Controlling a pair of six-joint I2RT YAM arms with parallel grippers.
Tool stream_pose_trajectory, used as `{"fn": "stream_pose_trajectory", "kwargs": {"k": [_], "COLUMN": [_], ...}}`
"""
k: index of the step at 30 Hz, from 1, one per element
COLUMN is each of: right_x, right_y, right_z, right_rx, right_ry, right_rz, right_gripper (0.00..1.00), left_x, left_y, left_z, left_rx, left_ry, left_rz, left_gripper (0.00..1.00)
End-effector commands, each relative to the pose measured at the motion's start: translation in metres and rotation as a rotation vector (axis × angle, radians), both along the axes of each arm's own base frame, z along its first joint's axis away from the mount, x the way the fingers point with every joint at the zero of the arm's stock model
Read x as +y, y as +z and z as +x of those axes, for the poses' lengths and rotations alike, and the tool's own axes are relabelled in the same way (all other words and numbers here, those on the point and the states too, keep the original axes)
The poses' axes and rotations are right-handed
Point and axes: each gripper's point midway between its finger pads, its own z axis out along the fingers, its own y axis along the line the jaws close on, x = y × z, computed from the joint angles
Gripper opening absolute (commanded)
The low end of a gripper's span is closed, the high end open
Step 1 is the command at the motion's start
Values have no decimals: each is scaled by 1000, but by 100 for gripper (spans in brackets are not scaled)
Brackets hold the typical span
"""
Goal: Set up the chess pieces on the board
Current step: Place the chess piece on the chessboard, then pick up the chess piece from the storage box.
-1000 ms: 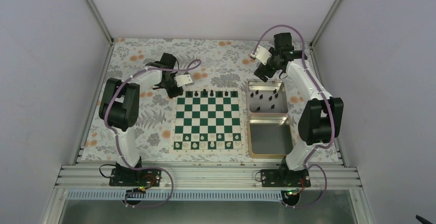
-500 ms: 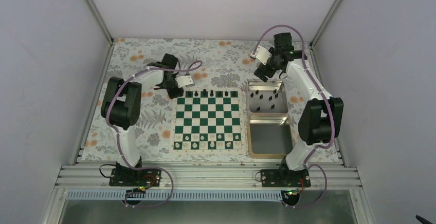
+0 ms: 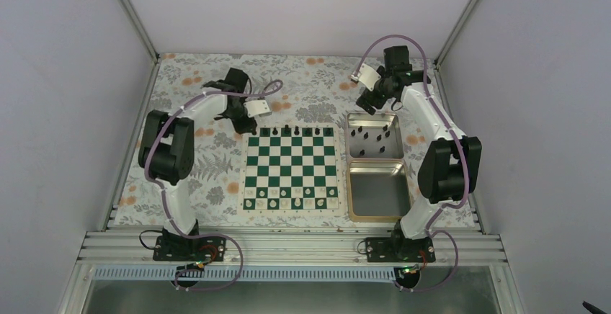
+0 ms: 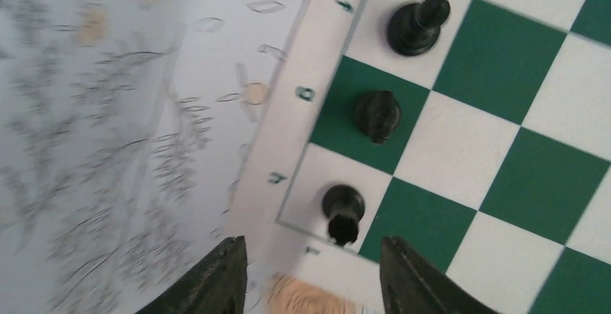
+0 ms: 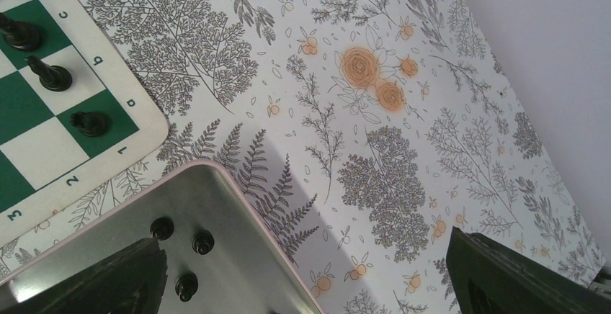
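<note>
The green and white board (image 3: 290, 166) lies mid-table. Several black chess pieces (image 3: 288, 130) stand along its far row. More black pieces (image 3: 366, 135) stand in the far metal tin (image 3: 348, 137). My left gripper (image 3: 247, 122) hovers at the board's far-left corner. In the left wrist view it (image 4: 313, 285) is open. A black piece (image 4: 342, 209) stands free on the corner square just ahead of the fingertips, and two more pieces (image 4: 377, 114) stand on the squares beyond. My right gripper (image 3: 369, 104) hangs wide open (image 5: 310, 285) over the tin's far edge (image 5: 238, 206), above three tin pieces (image 5: 203, 242).
A second metal tin (image 3: 351, 191) without pieces sits nearer, to the right of the board. Small white pieces (image 3: 288, 202) line the board's near rows. The flowered cloth (image 3: 194, 177) covers the table, and grey walls close in on three sides.
My left gripper has opened and let go of a black piece, which now stands on the far-left corner square. The gripper has drawn back slightly. The right arm has stayed still.
</note>
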Motion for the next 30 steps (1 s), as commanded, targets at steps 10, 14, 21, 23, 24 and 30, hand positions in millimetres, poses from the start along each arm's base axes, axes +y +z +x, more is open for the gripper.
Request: {"fn": "stream_pose_trajectory", "kwargs": {"k": [10,14,21,23,24,30], "right_x": [-120,-146,-159,-162,-162,-162], "right_y": [71,71,58,51,49,39], "right_z": [14,20,20,20,20,20], "right_rx": [-166,-154,-121,-114,-112,-90], "right_ry": [-326,-404,-437,-445,-450,-454], "right_rz": [57,73,89,93,96,109], "right_gripper": [100,100,100,100,100,100], "left_x": [-97,-170,-270,-293,-302,-338], "left_y": [203,201,163,157,157,139], "left_z": [22,20,20,21,21,15], "left_rx": [-350,-378,-365,-378,-389,-409], "left_ry": [-184,-311,-464,-494,-507,-565], "left_rz": [-149,-194,-229,-248,-258,-319], "left_gripper": [75,76,81,82,83,87]}}
